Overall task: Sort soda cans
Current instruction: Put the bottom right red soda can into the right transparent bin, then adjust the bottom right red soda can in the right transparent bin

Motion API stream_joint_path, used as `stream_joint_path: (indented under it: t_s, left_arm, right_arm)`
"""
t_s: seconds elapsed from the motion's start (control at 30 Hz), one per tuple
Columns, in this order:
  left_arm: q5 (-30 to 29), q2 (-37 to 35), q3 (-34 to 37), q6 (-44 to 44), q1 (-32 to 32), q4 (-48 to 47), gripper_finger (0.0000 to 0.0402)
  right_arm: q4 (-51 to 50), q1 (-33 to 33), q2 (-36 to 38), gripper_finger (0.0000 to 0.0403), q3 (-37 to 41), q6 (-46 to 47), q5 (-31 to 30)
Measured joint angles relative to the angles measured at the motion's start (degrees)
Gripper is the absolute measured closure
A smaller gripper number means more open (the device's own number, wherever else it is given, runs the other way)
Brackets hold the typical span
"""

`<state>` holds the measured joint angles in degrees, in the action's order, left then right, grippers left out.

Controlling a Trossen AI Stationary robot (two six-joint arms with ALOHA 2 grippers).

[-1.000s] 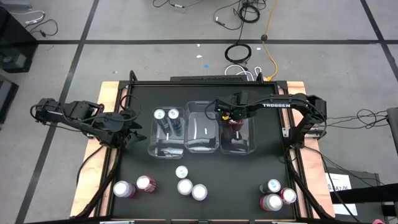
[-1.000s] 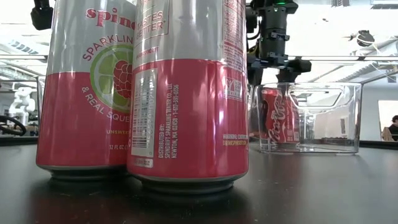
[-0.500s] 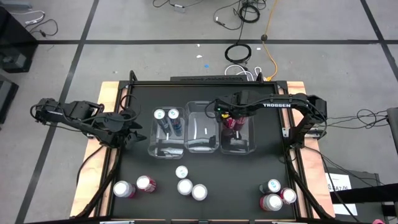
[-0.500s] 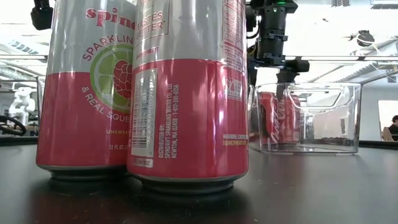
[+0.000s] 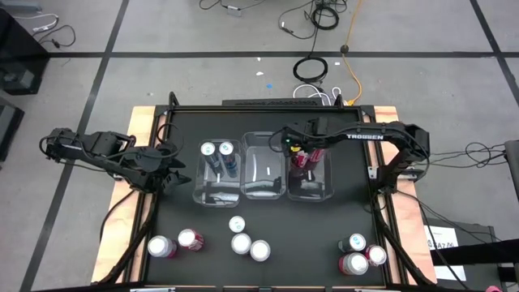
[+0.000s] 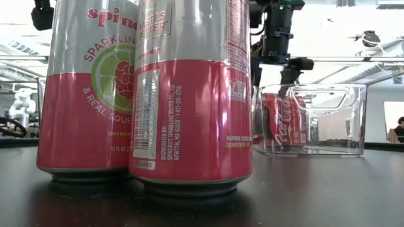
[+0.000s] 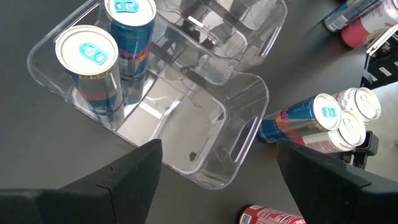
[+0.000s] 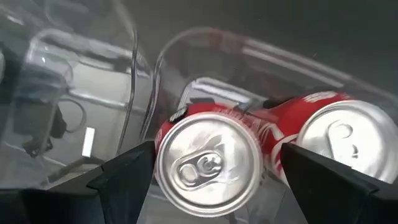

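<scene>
Soda cans [image 8: 208, 163], two dark red ones, stood upright in the right-hand clear bin [image 5: 309, 180], directly beneath the right gripper [image 8: 211, 171], whose fingers were spread and empty. The left gripper [image 5: 166, 172] waited open beside the left bin [image 7: 205, 102].

soda cans [image 5: 250, 247] upright, some binned, others loose

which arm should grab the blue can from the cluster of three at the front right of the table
Right, probably. The blue can stands on the right arm's side of the table, and the right gripper, open above the right bin, has no can in its jaws. The left gripper waits, open, beyond the left bin.
</scene>
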<state>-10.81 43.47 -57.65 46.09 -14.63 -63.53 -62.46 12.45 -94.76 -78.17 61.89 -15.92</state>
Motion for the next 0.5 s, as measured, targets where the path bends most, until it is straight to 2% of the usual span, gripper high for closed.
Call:
stream_joint_path:
  t_s: [0.2, 0.37, 0.5]
  left_arm:
    - [0.00, 0.01, 0.00, 0.00, -0.02, 0.00, 0.0077]
    - [0.00, 0.01, 0.00, 0.00, 0.00, 0.00, 0.0077]
    - [0.00, 0.01, 0.00, 0.00, 0.00, 0.00, 0.0077]
  right_arm:
    - [0.31, -0.14, 3.25, 0.0065, 0.00, 0.31, -1.64]
    - [-0.16, -1.35, 5.00, 0.0064, 0.00, 3.25, 6.62]
    - [-2.63, -3.82, 4.44, 0.0064, 0.00, 5.33, 8.40]
